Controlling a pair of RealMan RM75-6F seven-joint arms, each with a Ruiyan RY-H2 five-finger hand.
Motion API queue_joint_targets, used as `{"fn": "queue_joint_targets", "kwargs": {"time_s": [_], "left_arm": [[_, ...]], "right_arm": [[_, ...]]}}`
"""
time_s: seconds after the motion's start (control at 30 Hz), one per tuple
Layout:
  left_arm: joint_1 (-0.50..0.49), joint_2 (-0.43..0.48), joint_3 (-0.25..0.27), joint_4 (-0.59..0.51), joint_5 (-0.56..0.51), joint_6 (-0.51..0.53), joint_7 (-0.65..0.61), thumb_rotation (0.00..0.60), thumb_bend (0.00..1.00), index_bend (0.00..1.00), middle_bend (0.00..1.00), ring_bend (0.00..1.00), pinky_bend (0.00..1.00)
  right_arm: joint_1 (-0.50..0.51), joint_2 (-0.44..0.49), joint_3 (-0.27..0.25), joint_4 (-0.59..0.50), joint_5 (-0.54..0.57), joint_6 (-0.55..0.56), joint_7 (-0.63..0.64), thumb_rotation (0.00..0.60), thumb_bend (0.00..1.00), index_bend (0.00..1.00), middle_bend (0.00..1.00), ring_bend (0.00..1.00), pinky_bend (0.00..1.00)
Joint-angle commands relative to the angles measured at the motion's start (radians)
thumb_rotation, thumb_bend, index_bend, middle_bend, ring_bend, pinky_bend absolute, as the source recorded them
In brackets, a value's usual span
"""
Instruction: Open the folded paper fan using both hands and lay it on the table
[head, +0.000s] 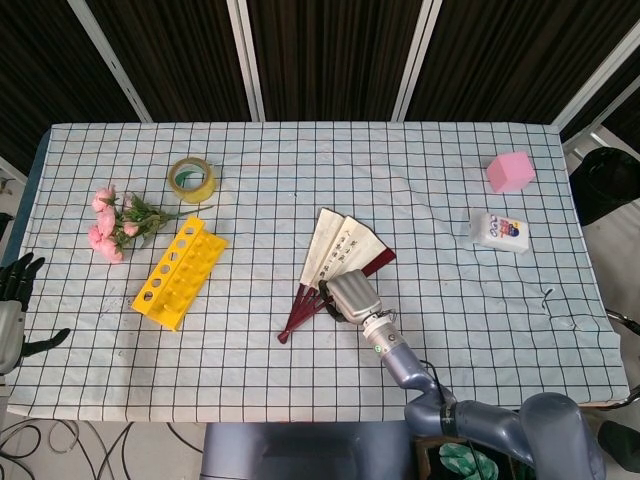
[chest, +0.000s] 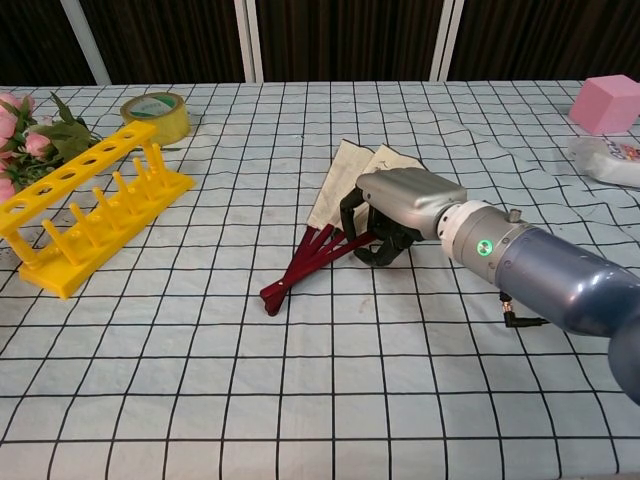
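Observation:
The paper fan (head: 330, 247) lies partly spread near the middle of the checked tablecloth, cream leaves pointing away and dark red ribs (chest: 300, 268) running toward the near left. My right hand (head: 350, 294) sits over the ribs just below the paper. In the chest view its fingers (chest: 352, 222) curl down around the ribs and hold them. The fan's right-hand ribs are hidden under the right hand (chest: 405, 205). My left hand (head: 12, 300) hangs off the table's left edge with its fingers apart and nothing in them.
A yellow tube rack (head: 180, 270) lies left of the fan, with pink flowers (head: 115, 222) and a tape roll (head: 191, 179) beyond it. At the far right are a pink block (head: 510, 171) and a white packet (head: 500, 231).

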Motion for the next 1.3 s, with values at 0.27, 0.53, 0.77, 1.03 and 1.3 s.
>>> {"fn": "queue_joint_targets", "kwargs": {"time_s": [0.27, 0.53, 0.77, 1.03, 1.3], "left_arm": [[0.000, 0.000, -0.001, 0.000, -0.003, 0.000, 0.002, 0.600, 0.02, 0.00, 0.00, 0.00, 0.00], [0.001, -0.003, -0.004, -0.001, -0.009, 0.002, 0.004, 0.600, 0.02, 0.00, 0.00, 0.00, 0.00], [0.003, -0.012, -0.009, 0.001, -0.011, 0.012, 0.004, 0.600, 0.02, 0.00, 0.00, 0.00, 0.00], [0.002, -0.016, -0.012, 0.003, -0.013, 0.012, -0.004, 0.600, 0.04, 0.00, 0.00, 0.00, 0.01], [0.002, -0.009, -0.027, -0.012, -0.009, 0.029, -0.021, 0.600, 0.06, 0.01, 0.00, 0.00, 0.01]], "right_arm": [[-0.008, 0.002, -0.001, -0.009, 0.000, 0.009, 0.003, 0.600, 0.51, 0.64, 0.93, 0.98, 0.91], [-0.013, 0.024, 0.021, -0.046, -0.021, 0.050, 0.029, 0.600, 0.60, 0.77, 0.93, 0.98, 0.91], [-0.008, 0.077, 0.062, -0.113, -0.071, 0.118, 0.071, 0.600, 0.64, 0.84, 0.93, 0.98, 0.91], [-0.001, 0.159, 0.099, -0.226, -0.077, 0.138, 0.056, 0.600, 0.65, 0.86, 0.93, 0.98, 0.91], [0.017, 0.223, 0.182, -0.339, 0.000, 0.134, 0.032, 0.600, 0.66, 0.89, 0.94, 0.99, 0.91]]}}
